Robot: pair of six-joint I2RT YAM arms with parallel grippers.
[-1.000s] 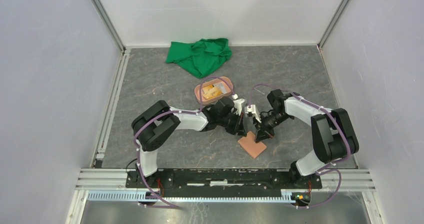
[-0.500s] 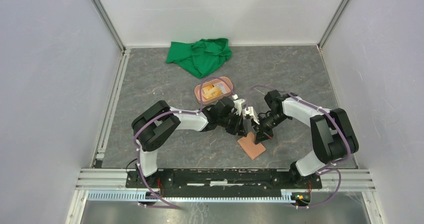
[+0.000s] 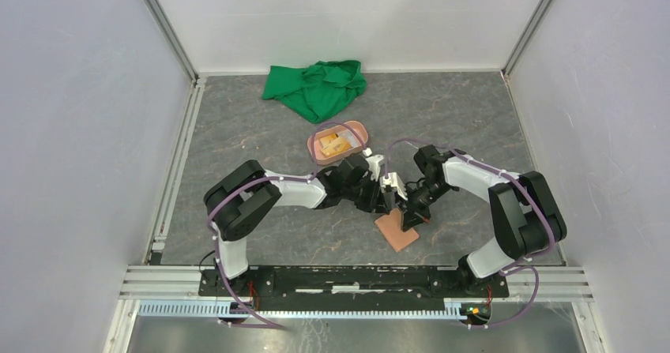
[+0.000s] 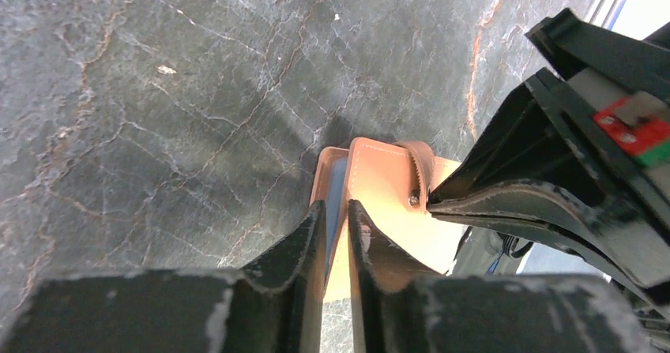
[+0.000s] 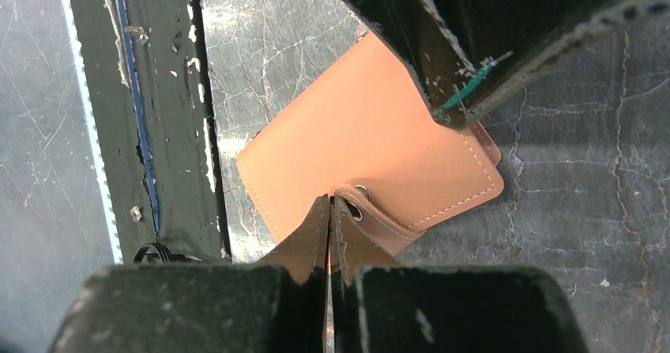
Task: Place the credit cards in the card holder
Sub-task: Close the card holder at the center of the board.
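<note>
The tan card holder (image 3: 396,234) lies on the table between both arms. In the left wrist view the card holder (image 4: 384,181) stands edge-on, and a light blue credit card (image 4: 335,187) shows as a thin strip between its flaps. My left gripper (image 4: 336,205) is starting to open around that edge, holder and blue card together; it also shows in the top view (image 3: 388,202). In the right wrist view my right gripper (image 5: 329,200) is shut on the closing tab (image 5: 371,208) of the card holder (image 5: 371,124), beside the snap. It also shows from above (image 3: 409,215). No other cards are in view.
A salmon-pink oval tray (image 3: 357,129) with yellow and white items sits just behind the grippers. A crumpled green cloth (image 3: 316,88) lies at the back. The metal rail (image 3: 355,278) runs along the near edge, close to the holder (image 5: 158,116).
My right gripper has moved a little toward the near edge, still shut on the card holder. The left gripper stays against it, and the holder has shifted slightly left.
</note>
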